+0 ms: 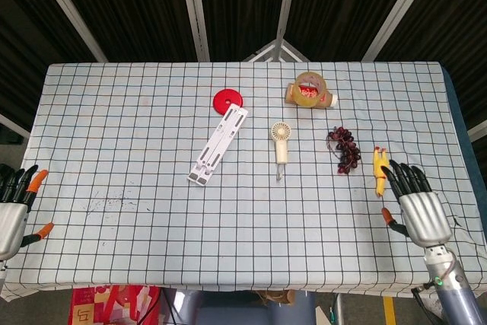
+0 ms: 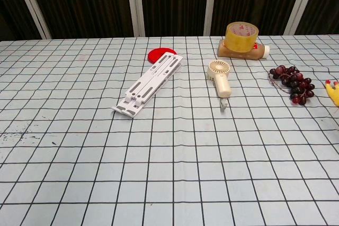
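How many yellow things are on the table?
2. A rubber chicken lies near the right edge, by the robot hand. A yellow tape roll sits on a bottle at the back. None seems hidden.

Table cover (image 1: 114, 127): matt cloth, grid print, slightly wrinkled. Folding stand (image 1: 218, 145): white plastic, matt. Red disc (image 1: 227, 100): smooth plastic. Handheld fan (image 1: 281, 141): cream plastic, smooth. Tape roll (image 2: 241, 36): glossy yellowish film. Grapes (image 1: 345, 148): dark, shiny. Toy chicken (image 1: 379, 168): yellow, rubbery. Right hand (image 1: 415, 211): brushed silver shell, black fingers (image 1: 401, 178).

From the fan (image 1: 280, 138), I had the white stand (image 1: 218, 145) left, grapes (image 1: 345, 149) and rubber chicken (image 1: 379, 170) right, tape roll (image 1: 309, 87) behind; the near cloth lay bare.
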### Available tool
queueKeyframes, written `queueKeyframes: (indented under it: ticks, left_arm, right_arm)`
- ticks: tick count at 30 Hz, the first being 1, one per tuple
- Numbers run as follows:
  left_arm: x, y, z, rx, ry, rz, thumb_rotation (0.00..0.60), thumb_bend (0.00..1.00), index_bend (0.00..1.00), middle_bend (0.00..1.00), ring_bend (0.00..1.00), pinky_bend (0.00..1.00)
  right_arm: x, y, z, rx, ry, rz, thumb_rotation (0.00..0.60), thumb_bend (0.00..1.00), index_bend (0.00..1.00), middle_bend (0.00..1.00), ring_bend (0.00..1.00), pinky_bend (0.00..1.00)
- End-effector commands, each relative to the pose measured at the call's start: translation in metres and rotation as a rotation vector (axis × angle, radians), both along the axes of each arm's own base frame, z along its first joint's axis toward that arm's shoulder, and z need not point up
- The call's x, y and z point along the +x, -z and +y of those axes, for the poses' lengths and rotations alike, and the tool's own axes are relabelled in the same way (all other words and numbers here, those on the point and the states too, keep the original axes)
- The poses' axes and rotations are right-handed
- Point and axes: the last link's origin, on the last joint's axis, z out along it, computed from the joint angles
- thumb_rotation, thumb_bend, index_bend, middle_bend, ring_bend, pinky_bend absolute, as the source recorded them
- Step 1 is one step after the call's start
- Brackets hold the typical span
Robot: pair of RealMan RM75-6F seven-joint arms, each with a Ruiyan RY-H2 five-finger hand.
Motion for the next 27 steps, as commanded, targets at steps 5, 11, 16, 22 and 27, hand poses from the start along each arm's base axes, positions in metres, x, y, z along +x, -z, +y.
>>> queueKeyframes:
  ticks: [5, 11, 16, 22, 27]
  left_arm:
    - [0.002, 0.0, 0.002, -0.001, 0.017, -0.026, 0.6, 0.03, 0.0, 0.0, 0.0, 0.0]
    - [0.002, 0.0, 0.003, 0.002, 0.03, -0.03, 0.6, 0.03, 0.0, 0.0, 0.0, 0.0]
    - [0.0, 0.0, 0.005, -0.005, 0.02, -0.039, 0.6, 0.03, 0.0, 0.0, 0.0, 0.0]
    - [-0.003, -0.001, 0.007, -0.002, 0.005, -0.047, 0.6, 0.03, 0.0, 0.0, 0.0, 0.0]
    - [-0.002, -0.001, 0.007, -0.006, 0.008, -0.052, 0.6, 0.03, 0.0, 0.0, 0.0, 0.0]
  right_arm:
    - [0.055, 0.056, -0.068, 0.147, -0.023, -0.018, 0.6, 0.47, 0.0, 0.82, 0.88, 0.82]
    - [0.077, 0.091, -0.09, 0.217, -0.036, 0.033, 0.6, 0.59, 0.0, 0.9, 0.97, 0.87]
    - [0.099, 0.125, -0.106, 0.27, -0.027, 0.043, 0.6, 0.6, 0.0, 0.91, 0.98, 0.87]
    - [0.114, 0.154, -0.123, 0.295, 0.016, 0.025, 0.6, 0.6, 0.0, 0.91, 0.98, 0.87]
    - [0.115, 0.164, -0.138, 0.284, 0.071, 0.026, 0.6, 0.6, 0.0, 0.91, 0.98, 0.87]
